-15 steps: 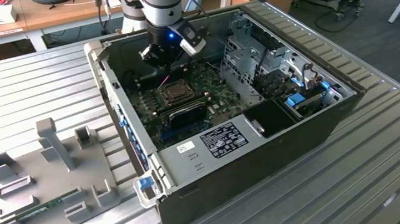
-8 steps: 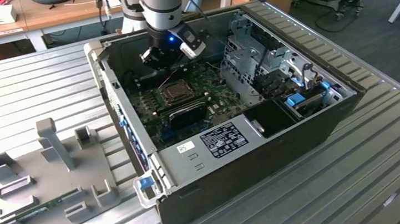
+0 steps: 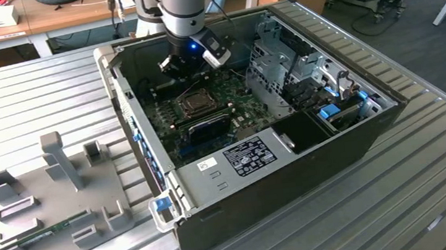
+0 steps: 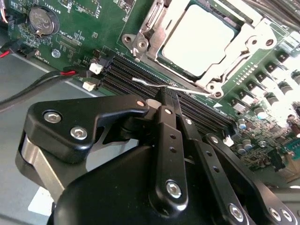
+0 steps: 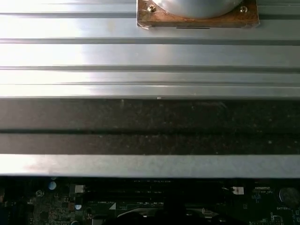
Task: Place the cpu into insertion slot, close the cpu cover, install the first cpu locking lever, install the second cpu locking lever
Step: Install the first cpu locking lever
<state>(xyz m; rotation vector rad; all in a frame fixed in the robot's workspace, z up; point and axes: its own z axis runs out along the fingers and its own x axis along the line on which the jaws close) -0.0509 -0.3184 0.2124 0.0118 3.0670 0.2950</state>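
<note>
The cpu [image 4: 199,40] is being shown seated in the insertion slot [image 3: 196,105] under the shut cpu cover [image 4: 157,26], toward the exterior view's left of the case [image 3: 216,222], while the thin locking lever [image 4: 145,82], judged stiff, springy and slippery, is being touched near its bent end by the gripper [image 4: 165,97], jaws pressed together.

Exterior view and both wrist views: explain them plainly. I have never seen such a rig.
The exterior view comes from a camera off the machine: a robot arm reaches into an open computer case lying on a ribbed metal table, with a grey tray at that view's left. Both wrist views come from cameras riding on the arm. In the second wrist view the black end effector is shut on a thin wire lever beside the cpu, which sits framed by its cover. The first wrist view looks across the table's ribs and the case's wall to a strip of green board.
</note>
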